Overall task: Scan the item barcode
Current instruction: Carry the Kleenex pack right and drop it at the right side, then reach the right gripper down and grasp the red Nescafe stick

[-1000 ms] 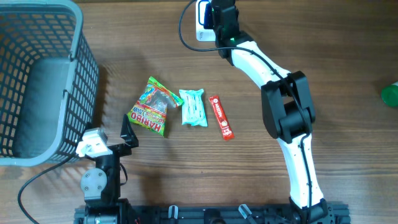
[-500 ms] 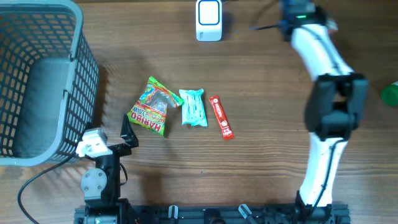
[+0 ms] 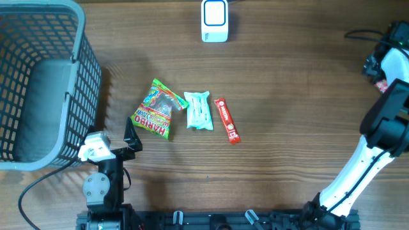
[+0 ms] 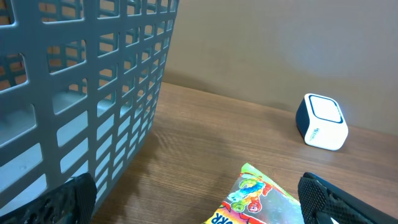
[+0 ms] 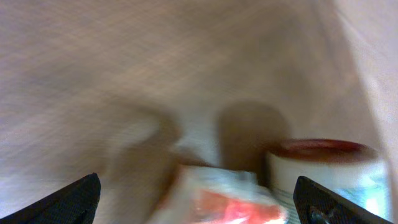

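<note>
Three items lie mid-table: a Haribo bag (image 3: 153, 110), a teal packet (image 3: 199, 110) and a red bar (image 3: 227, 120). The white barcode scanner (image 3: 215, 20) stands at the far edge. My right gripper (image 3: 378, 73) is at the far right edge, mostly hidden under its arm. In the right wrist view this gripper (image 5: 202, 200) is open, with a blurred red-and-white packet (image 5: 230, 199) below the gap, touching neither finger. My left gripper (image 4: 199, 208) is open near the Haribo bag (image 4: 261, 199), holding nothing. The scanner (image 4: 321, 121) shows far behind it.
A grey mesh basket (image 3: 38, 83) fills the left side, and its wall (image 4: 81, 93) stands close to my left gripper. A white container with a red rim (image 5: 323, 168) stands just right of the blurred packet.
My right arm has swung from the scanner across to the far right edge of the table, and its jaws have opened wide. The left arm and the three mid-table items have not moved.
</note>
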